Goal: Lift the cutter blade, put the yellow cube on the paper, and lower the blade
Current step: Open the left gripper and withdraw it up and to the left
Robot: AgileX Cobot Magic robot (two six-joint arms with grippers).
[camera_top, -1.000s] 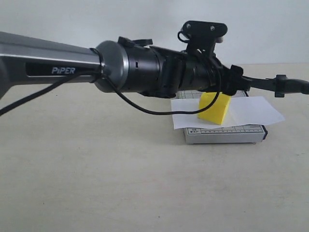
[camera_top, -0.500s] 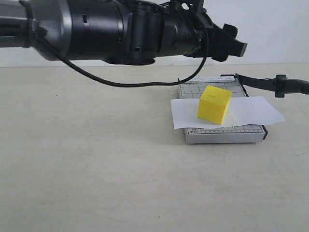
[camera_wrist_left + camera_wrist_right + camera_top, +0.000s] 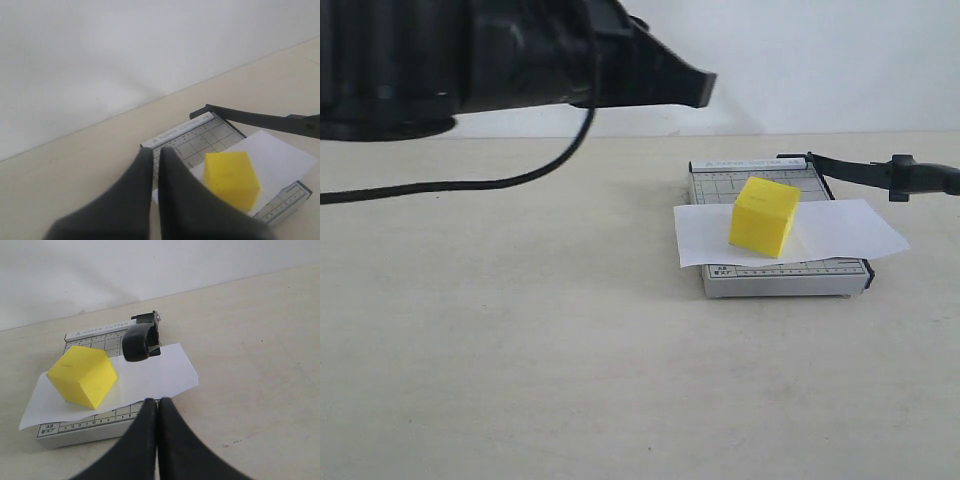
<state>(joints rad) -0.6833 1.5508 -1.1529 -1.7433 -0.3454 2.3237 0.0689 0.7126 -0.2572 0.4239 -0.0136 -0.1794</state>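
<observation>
The yellow cube (image 3: pixel 765 215) rests on the white paper (image 3: pixel 845 228), which lies across the grey cutter board (image 3: pixel 785 279). The cutter blade (image 3: pixel 850 170) slants up from its hinge, with its black handle (image 3: pixel 920 178) in the air past the board's right side. My left gripper (image 3: pixel 698 88) hangs high and left of the board, shut and empty; the left wrist view shows its tips (image 3: pixel 155 152) short of the cube (image 3: pixel 232 177). My right gripper (image 3: pixel 158 401) is shut and empty well away from the board, facing the handle (image 3: pixel 140 341) and cube (image 3: pixel 82 375). It is outside the exterior view.
The beige table (image 3: pixel 520 350) carries the cutter board. The left arm's black body and its cable (image 3: pixel 470 185) fill the upper left of the exterior view. A white wall stands behind.
My left arm has drawn up and to the left, away from the cube, uncovering the board. The cube, paper and blade have not moved.
</observation>
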